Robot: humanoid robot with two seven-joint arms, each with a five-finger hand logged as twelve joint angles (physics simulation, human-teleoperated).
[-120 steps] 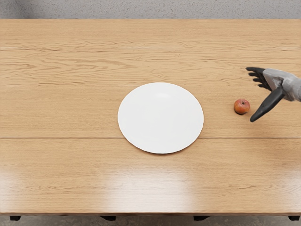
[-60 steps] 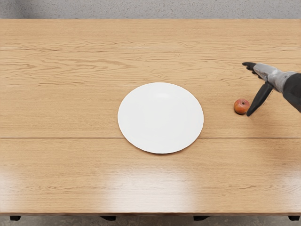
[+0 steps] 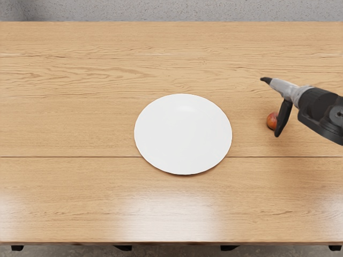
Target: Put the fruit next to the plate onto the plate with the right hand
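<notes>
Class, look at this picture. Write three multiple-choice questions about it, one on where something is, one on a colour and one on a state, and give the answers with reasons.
1. Where does the fruit lie relative to the plate?
A. On the plate
B. On the table, to the plate's right in the picture
C. On the table, to the plate's left in the picture

2. What colour is the plate?
A. White
B. Blue
C. Black

3. How is the right hand?
A. Curled into a fist far from the fruit
B. Holding the fruit up over the plate
C. Open at the fruit, thumb pointing down in front of it

Answers:
1 B: the fruit sits on bare wood, apart from the plate's right edge.
2 A: the round plate is plain white.
3 C: the fingers are spread, and the fruit is on the table.
</notes>
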